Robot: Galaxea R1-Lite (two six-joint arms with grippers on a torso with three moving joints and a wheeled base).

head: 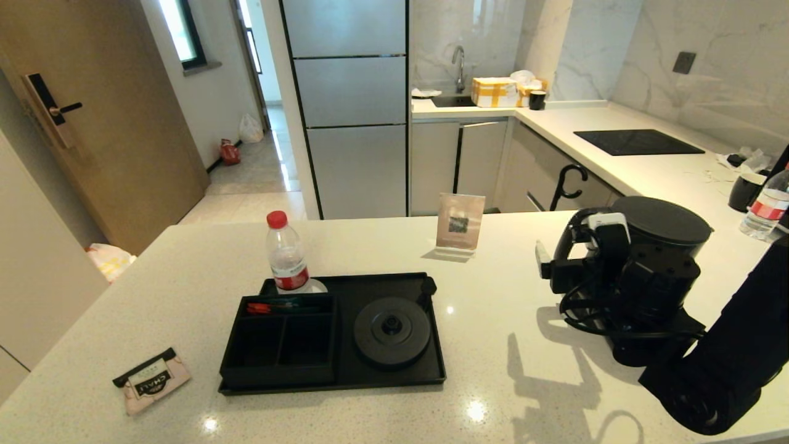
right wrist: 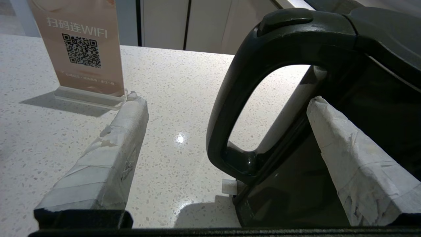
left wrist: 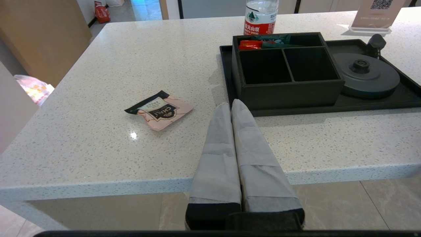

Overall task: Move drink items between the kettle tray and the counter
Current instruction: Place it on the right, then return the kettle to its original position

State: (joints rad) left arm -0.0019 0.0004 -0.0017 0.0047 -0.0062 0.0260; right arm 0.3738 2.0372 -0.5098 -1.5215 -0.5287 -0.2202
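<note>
The black kettle (head: 669, 246) stands on the counter (head: 493, 296), right of the kettle tray (head: 439, 345). My right gripper (head: 585, 246) is open, its taped fingers (right wrist: 128, 125) spread wide on either side of the loop handle (right wrist: 230, 108) without pinching it. The round kettle base (head: 392, 330) on the tray is bare. A pink CHALI tea sachet (head: 151, 379) lies flat on the counter left of the tray. My left gripper (left wrist: 231, 105) is shut and empty, low at the counter's front edge, between the sachet (left wrist: 159, 110) and the tray's compartment box (left wrist: 289, 93).
A red-capped water bottle (head: 286, 256) stands on the tray's back left corner, with red sachets (head: 265, 306) in the box's rear slot. A WiFi sign (head: 460, 223) stands behind the tray. Another bottle (head: 764, 206) and a black mug (head: 744, 191) sit far right.
</note>
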